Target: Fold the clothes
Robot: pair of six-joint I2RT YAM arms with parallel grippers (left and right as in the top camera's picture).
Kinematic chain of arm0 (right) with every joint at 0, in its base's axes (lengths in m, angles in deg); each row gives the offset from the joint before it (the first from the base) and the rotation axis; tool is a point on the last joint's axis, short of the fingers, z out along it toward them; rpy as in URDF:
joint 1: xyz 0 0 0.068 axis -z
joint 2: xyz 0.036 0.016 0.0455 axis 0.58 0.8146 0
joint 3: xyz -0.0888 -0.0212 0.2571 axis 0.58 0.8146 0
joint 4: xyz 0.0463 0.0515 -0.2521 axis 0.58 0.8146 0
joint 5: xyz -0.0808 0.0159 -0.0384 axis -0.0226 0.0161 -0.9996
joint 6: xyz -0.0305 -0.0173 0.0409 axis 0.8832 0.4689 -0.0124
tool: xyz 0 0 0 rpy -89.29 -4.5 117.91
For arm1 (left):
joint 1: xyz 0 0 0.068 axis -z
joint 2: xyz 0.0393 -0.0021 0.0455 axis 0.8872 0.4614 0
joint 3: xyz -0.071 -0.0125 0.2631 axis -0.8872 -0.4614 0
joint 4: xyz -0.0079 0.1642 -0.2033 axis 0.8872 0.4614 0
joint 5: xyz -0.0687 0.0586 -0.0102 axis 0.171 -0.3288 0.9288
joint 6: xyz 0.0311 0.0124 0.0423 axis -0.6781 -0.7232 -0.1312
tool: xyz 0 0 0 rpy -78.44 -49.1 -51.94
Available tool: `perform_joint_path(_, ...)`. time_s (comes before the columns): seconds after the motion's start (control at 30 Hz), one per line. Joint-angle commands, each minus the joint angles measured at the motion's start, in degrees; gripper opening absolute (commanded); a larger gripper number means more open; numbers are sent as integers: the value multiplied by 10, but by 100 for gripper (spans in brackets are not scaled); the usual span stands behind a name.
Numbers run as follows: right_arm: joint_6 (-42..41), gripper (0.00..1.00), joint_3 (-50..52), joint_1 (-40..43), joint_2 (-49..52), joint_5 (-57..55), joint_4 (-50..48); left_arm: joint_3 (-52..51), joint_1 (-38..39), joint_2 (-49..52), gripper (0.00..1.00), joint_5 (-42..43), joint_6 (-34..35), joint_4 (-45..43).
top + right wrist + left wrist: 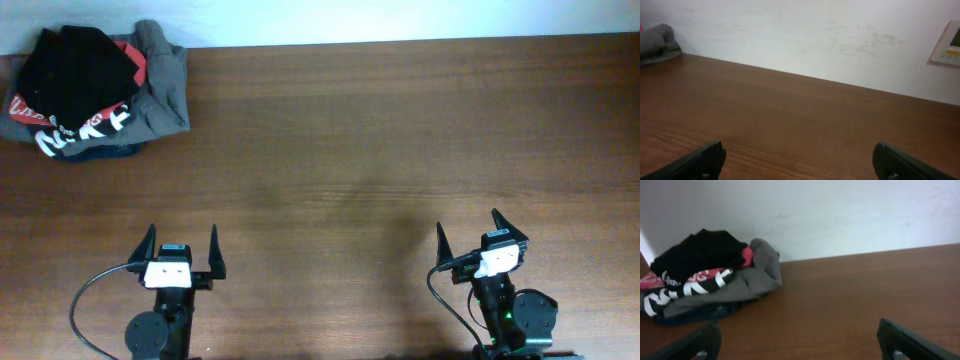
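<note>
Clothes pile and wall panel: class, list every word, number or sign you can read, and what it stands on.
Red shirt: large white letters, folded and cut off; no whole word reads.
Black garment: small white print, too blurred to read.
Wall panel: markings too small to read.

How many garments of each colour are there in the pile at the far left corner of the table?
Black garment: 1
Red shirt with white lettering: 1
Grey garment: 1
Total: 3 that can be told apart. The dark fabric under the pile may be one more; I cannot tell.
</note>
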Motion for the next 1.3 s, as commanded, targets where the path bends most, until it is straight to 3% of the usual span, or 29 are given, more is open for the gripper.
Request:
perform_joint_path(0.0, 2, 99, 3, -5, -5, 5, 3, -4, -3, -6, 99, -4, -7, 24)
perform_joint_path(1.27, 2, 99, 3, -5, -5, 5, 3, -4, -3, -6, 99, -12, -7, 27)
